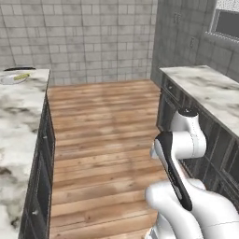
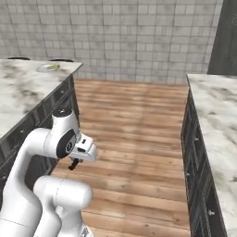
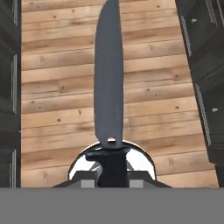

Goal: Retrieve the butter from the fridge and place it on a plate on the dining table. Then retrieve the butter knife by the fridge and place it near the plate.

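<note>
My gripper (image 3: 112, 180) is shut on the black handle of the butter knife (image 3: 109, 74), whose dark blade points straight ahead over the wooden floor. In the right base view the gripper (image 2: 74, 163) hangs low beside the dining table's dark base. The dining table (image 1: 18, 126) runs along the left, also seen in the right base view (image 2: 23, 92). At its far end lies the pale plate (image 1: 8, 79) with the yellow-green butter (image 1: 21, 77) on it; the right base view shows the same plate (image 2: 46, 68) and butter (image 2: 54, 66). The fridge is out of view.
A narrower marble counter (image 1: 210, 91) over dark cabinets runs along the right, also in the right base view (image 2: 215, 120). Wooden floor (image 1: 102, 135) lies between it and the table. Black stool backs (image 2: 18, 58) rise behind the table. A tiled wall (image 1: 84, 37) closes the far end.
</note>
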Tool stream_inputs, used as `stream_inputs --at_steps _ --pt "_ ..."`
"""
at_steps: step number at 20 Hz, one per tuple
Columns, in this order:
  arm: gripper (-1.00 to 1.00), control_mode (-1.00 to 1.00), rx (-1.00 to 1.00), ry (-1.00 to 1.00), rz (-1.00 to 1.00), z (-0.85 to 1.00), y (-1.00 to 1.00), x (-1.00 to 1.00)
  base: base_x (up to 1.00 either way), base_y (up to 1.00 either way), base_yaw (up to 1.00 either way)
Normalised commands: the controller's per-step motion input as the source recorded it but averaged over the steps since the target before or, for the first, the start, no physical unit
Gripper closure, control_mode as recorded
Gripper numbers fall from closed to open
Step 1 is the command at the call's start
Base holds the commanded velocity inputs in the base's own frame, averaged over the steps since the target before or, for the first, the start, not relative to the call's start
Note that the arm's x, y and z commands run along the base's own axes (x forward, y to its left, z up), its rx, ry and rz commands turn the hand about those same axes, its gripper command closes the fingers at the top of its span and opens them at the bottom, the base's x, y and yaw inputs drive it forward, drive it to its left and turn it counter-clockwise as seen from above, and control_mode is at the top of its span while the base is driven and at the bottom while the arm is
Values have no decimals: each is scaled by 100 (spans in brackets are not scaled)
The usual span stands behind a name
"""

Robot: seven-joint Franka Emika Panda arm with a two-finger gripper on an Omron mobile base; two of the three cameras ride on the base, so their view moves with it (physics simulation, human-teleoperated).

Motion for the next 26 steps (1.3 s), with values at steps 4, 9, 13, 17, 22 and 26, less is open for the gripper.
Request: stream_inputs --at_steps 4,9,13,17,22,26 --pt "100 100 0 0 0 0 0 0 100 32 0" --pt "100 100 0 0 0 0 0 0 100 42 0" --pt "100 100 0 0 0 0 0 0 100 36 0" --pt "100 100 0 0 0 0 0 0 100 18 1" --pt "100 100 0 0 0 0 0 0 100 27 6" --pt "100 100 0 0 0 0 0 0 100 20 21"
